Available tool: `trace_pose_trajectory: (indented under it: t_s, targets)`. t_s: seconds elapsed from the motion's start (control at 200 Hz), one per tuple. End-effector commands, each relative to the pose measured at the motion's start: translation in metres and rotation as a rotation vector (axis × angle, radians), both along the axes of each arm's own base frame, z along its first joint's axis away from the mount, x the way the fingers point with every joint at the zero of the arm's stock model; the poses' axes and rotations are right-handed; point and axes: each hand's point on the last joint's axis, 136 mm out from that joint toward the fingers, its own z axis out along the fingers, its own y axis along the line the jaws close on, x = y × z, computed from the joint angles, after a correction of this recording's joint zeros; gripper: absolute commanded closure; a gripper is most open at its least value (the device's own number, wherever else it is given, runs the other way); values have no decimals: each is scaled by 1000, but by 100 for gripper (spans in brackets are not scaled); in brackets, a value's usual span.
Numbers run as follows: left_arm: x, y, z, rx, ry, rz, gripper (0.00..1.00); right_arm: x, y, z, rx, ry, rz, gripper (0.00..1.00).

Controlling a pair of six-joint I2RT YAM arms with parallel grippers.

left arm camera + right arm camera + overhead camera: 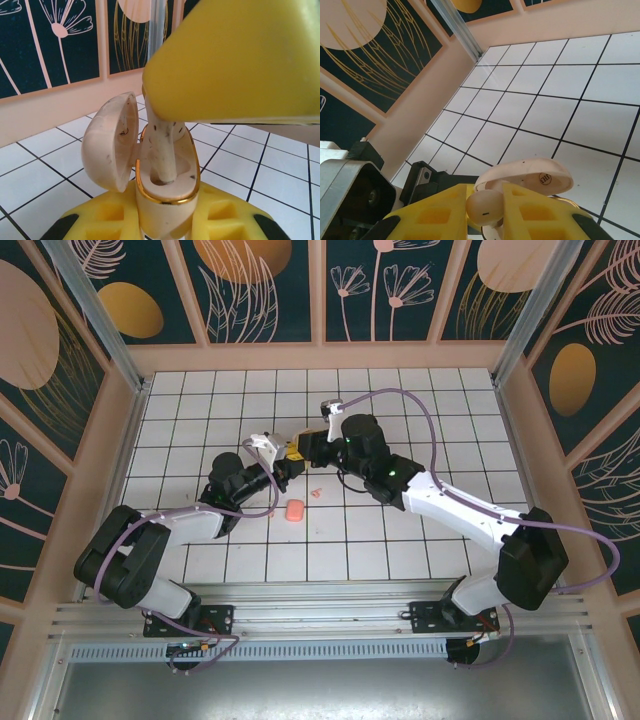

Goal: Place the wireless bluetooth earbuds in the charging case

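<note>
Pincers meet above the bench (330, 560). The left pincer (165, 225) clenches the base of the open charging case (161, 217), lid (112, 145) swung left. The right pincer (485, 212) grasps a pale earbud (484, 209), its stem down in the case. Nearer the arm bases than both pincers lie a pink box (294, 510) and a tiny pink earbud (316, 493).

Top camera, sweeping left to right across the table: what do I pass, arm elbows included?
Left arm's black elbow → salmon-pink box → tiny pink bit → right arm's black elbow.
</note>
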Motion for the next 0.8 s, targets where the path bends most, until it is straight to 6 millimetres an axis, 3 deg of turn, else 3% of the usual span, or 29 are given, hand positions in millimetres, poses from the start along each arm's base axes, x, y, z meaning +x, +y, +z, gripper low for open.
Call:
trace_pose_trajectory:
  t_s: [0.0,0.541,0.796]
  targets:
    - [-3,-4,30,-50,-65,-21,88,-2,-3,1,-30,-18,-13,79]
    - [-6,-2,43,-72,-92,-21,88,-8,-13,-31,-108,50,-26,78]
    - [-7,-3,41,-69,-88,-32,88,-7,-21,-31,-137,48,-57,74]
